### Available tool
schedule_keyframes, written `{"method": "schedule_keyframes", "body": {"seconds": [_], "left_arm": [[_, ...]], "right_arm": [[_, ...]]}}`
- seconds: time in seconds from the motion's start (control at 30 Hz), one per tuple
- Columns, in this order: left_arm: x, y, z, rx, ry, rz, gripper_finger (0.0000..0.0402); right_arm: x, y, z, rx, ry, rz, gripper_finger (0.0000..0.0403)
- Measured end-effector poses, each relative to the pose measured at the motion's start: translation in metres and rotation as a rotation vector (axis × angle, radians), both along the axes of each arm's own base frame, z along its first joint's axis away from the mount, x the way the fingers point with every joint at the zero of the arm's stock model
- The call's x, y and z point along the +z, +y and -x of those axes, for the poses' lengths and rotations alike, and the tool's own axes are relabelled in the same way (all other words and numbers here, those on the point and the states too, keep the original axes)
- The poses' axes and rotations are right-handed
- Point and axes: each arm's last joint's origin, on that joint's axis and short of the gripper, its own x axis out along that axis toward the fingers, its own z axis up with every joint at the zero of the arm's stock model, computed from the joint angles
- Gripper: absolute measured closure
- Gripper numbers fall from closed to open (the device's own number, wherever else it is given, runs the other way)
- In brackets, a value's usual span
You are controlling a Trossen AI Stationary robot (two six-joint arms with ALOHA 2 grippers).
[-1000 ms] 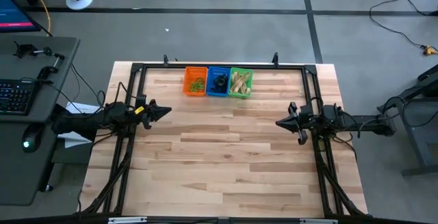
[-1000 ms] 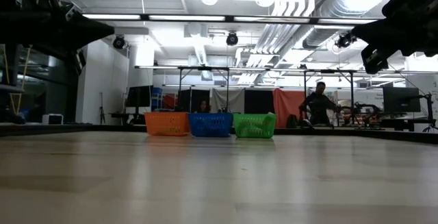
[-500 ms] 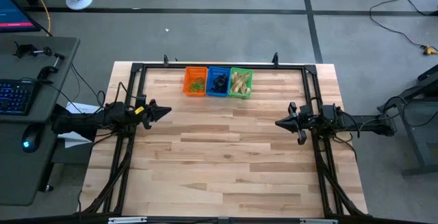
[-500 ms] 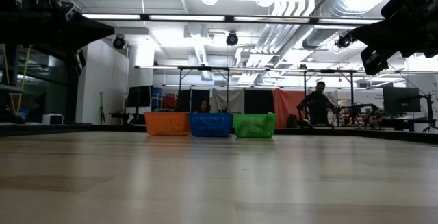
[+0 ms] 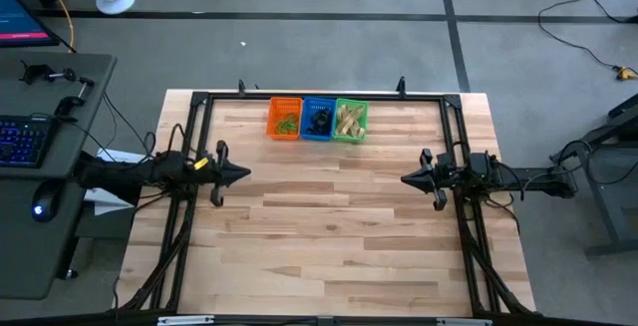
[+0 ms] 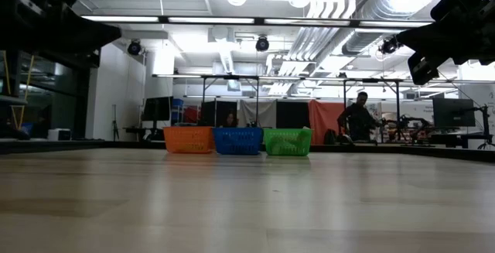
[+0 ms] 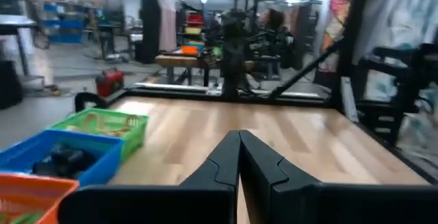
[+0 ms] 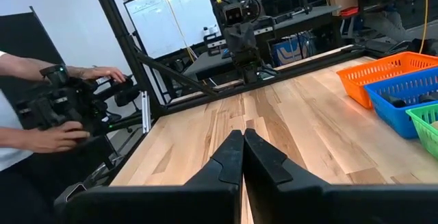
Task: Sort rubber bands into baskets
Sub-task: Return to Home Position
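Step in hand: homing. The left tool (image 5: 242, 174) and right tool (image 5: 406, 178), both clenched empty, hang well apart from the blue basket (image 5: 318, 120). Next: retract both fully.

The left arm (image 5: 130, 173) and right arm (image 5: 518, 179) were dark and slender, black cables (image 5: 501, 171) trailing, a yellow tag (image 5: 202, 163) near the left's pointed fingers (image 7: 219, 166)

Three baskets (image 6: 237, 141) side by side at far edge of table (image 5: 329, 236), centred; rubber bands (image 5: 348, 119) inside each. Over left side: left gripper (image 5: 242, 175); over right side: right gripper (image 5: 406, 178); tips facing.
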Motion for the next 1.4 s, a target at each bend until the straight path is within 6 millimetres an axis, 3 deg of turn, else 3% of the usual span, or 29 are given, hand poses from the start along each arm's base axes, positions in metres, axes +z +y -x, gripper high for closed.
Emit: {"method": "schedule_keyframes", "body": {"seconds": [0.2,1.4], "left_arm": [[-0.0018,-0.0038,0.0000,-0.121,0.018,0.058,0.0401],[-0.0020,-0.0037,-0.0002,-0.119,0.021,0.062,0.0401]], "right_arm": [[0.0000,0.0000,0.0000,0.000,0.000,0.000,0.0402],[-0.0002,0.0000,0.0000,-0.001,0.001,0.000,0.0402]]}}
